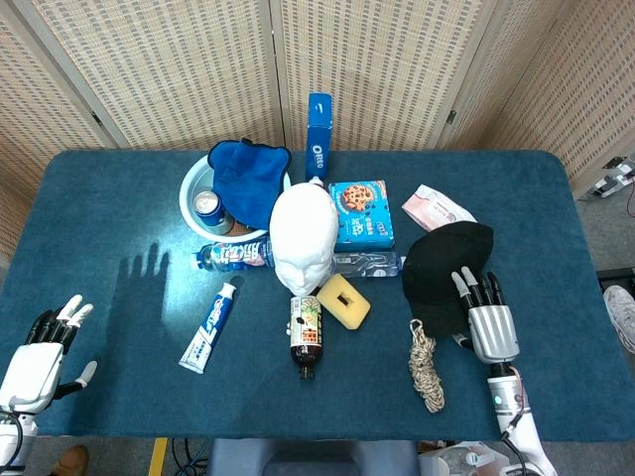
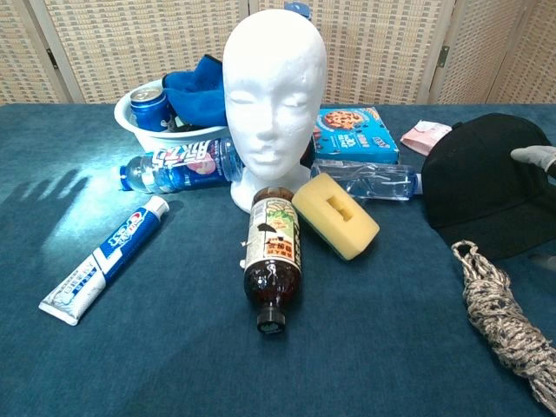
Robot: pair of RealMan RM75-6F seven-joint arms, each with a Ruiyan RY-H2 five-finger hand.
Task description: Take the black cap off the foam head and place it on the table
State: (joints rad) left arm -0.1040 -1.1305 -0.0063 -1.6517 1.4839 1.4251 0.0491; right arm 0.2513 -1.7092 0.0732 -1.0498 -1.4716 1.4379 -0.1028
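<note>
From the head view, the black cap (image 1: 444, 266) is off the foam head (image 1: 304, 236) and sitting on the table (image 1: 119, 198) at about 3 o'clock from it, with the right hand (image 1: 485, 319) resting on the cap's near edge, fingers straight and slightly apart, while the left hand (image 1: 38, 357) is way over at 8 o'clock, fingers spread and holding nothing. In the chest view the black cap (image 2: 486, 187) is at 3 o'clock of the foam head (image 2: 274, 95), its near edge touching the rope (image 2: 508, 326), and only a fingertip or two of the right hand (image 2: 534, 156) peeks in at the right edge.
</note>
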